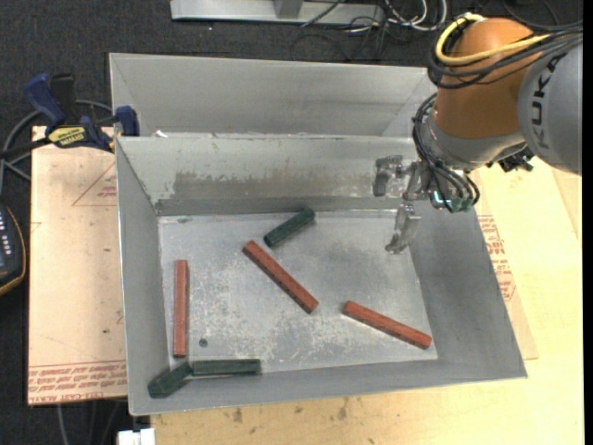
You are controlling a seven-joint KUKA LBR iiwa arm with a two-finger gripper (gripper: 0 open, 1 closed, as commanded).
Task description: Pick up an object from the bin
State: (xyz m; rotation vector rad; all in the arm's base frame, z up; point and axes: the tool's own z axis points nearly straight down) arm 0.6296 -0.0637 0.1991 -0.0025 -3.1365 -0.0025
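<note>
Nearest: front block (225, 367) touching corner block (170, 381). Then left stick (180, 307), right stick (386, 324), middle stick (280, 275), far block (289, 227). At right rear, gripper (399, 241) over bare bin floor (357, 272), clear of all; spread impossible to tell. "KU" on arm (542, 91).

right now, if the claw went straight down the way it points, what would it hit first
Probably the bare bin floor: the claw points down near the back right, with nothing beneath it. The dark green block lies to the view's left, a red stick nearer the front. Depth is unclear.
</note>
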